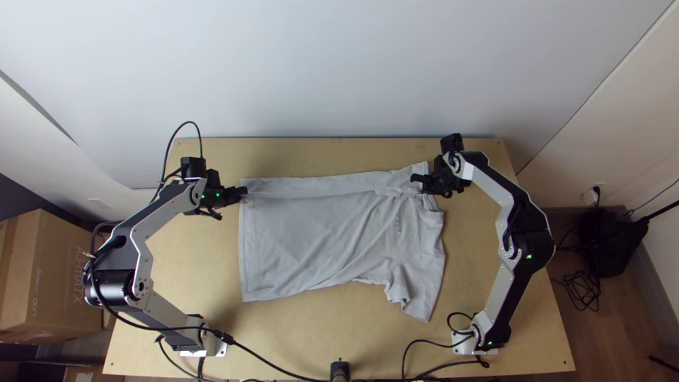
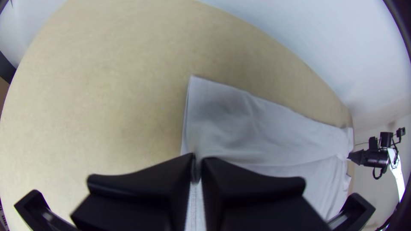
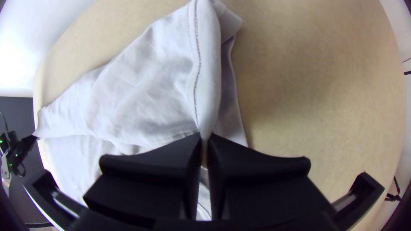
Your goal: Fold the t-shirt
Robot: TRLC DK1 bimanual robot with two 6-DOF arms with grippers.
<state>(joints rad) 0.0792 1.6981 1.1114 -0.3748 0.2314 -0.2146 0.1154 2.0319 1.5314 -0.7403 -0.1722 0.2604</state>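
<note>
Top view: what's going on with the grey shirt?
Both arms are folding the light grey cotton-like t-shirt on the light wooden table. The black left gripper pinches it at the hem end, the black right gripper near the collar. The far side is folded over in a long strip; the near side, with a sleeve, lies spread out.

Cardboard box [image 1: 60, 272] L of tbl [image 1: 201, 262]; blk cables [image 1: 584, 291] (tangled) on floor [image 1: 622, 329], R.
</note>
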